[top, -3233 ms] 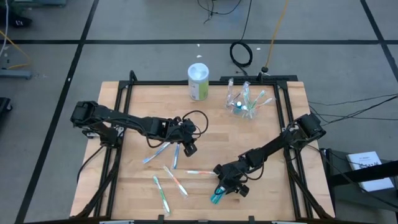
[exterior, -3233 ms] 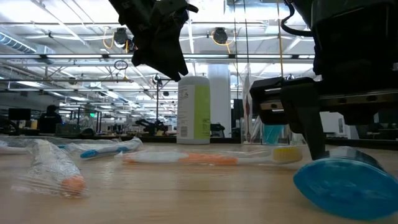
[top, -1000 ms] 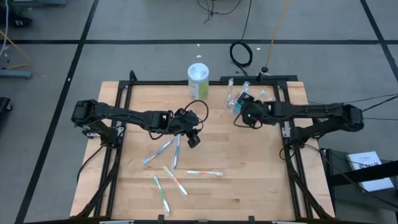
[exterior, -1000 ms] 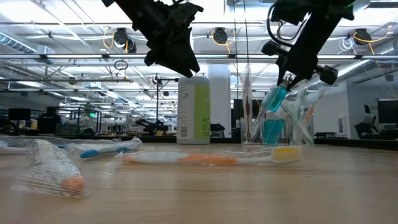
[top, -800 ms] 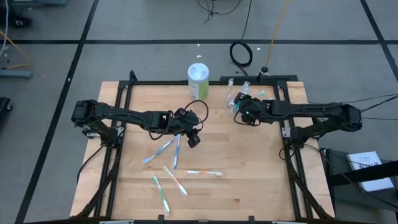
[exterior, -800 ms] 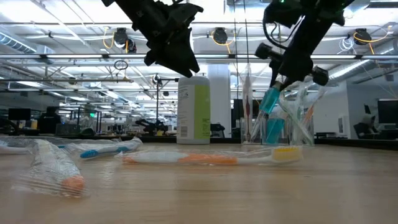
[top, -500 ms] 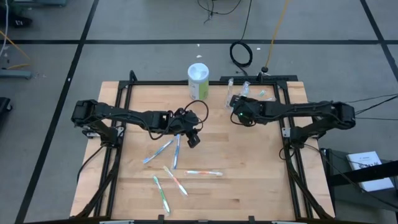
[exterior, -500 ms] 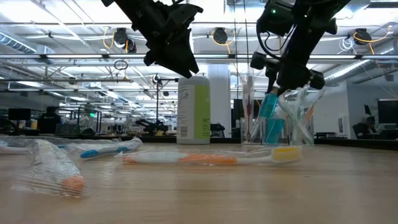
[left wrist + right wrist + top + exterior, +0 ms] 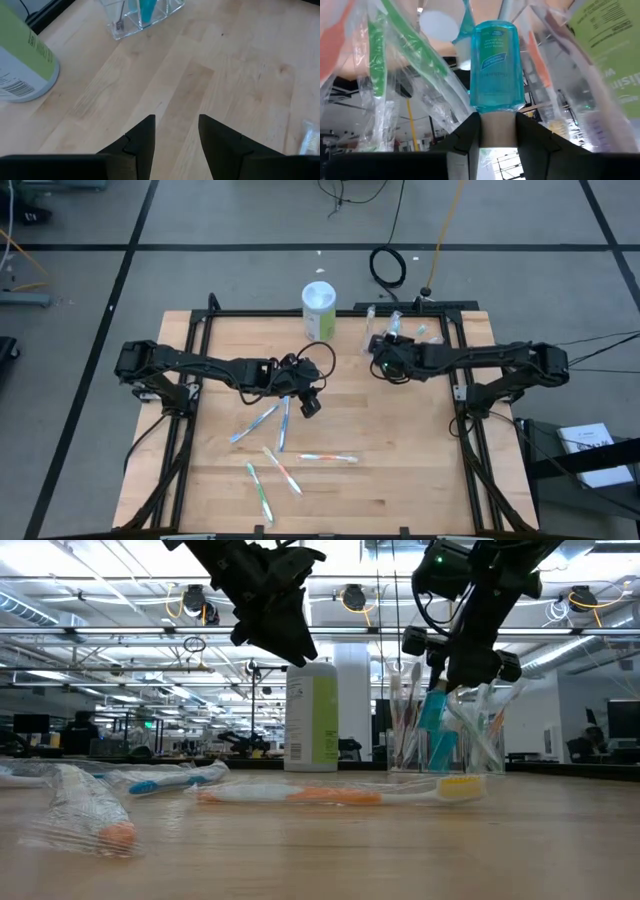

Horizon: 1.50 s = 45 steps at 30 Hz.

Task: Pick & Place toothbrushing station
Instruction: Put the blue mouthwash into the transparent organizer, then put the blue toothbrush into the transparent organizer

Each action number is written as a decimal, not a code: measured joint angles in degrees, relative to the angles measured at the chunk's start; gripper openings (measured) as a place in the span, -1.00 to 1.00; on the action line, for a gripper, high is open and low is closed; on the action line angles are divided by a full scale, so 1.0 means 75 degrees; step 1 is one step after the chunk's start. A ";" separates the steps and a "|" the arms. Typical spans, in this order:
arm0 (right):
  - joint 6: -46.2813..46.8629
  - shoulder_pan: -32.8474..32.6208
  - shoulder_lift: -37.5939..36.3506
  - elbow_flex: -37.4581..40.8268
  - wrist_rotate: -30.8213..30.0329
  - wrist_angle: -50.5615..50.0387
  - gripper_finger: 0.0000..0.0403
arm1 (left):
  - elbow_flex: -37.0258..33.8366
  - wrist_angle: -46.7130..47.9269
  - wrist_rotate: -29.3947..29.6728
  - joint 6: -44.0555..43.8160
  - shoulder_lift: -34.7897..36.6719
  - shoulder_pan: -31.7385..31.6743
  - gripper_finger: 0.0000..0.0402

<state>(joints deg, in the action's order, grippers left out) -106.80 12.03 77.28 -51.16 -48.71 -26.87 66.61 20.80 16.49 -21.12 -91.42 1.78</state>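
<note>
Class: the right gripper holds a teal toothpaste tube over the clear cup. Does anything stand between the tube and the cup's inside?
The right gripper holds the toothpaste tube at the clear cup. Wrapped toothbrushes and another tube crowd the cup, so the way in is narrow, not blocked.

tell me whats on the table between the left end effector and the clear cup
Nothing: in the high view only bare wood separates the left end effector from the clear cup. The left wrist view shows the same bare boards.
</note>
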 joint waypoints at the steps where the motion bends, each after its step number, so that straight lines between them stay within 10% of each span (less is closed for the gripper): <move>1: 0.0018 -0.0024 -0.0002 0.0000 -0.0056 0.0002 -0.55 | 0.0000 0.0013 0.0000 0.0000 0.0000 0.0000 -0.22; 15: 0.0609 -0.0122 -0.0236 0.0012 -0.0204 -0.0830 -0.55 | 0.0000 0.0008 0.0008 -0.0010 0.0000 0.0000 -0.22; 23: 0.0847 -0.0099 -0.0236 0.0006 0.1068 -0.0946 -0.54 | 0.0000 0.0003 0.0009 -0.0023 0.0000 0.0000 -0.22; 36: 0.1439 0.0003 -0.0233 0.0009 0.1540 -0.0551 -0.20 | 0.0000 0.0005 0.0012 -0.0021 0.0000 0.0000 -0.22; 45: 0.5097 -0.0408 -0.0233 0.0009 0.1200 -0.0649 -0.22 | 0.0000 0.0011 0.0012 0.0063 0.0000 0.0000 -0.22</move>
<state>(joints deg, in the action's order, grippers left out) -68.57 8.97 75.53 -51.09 -39.72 -31.74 66.61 20.88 16.58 -20.64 -91.42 1.78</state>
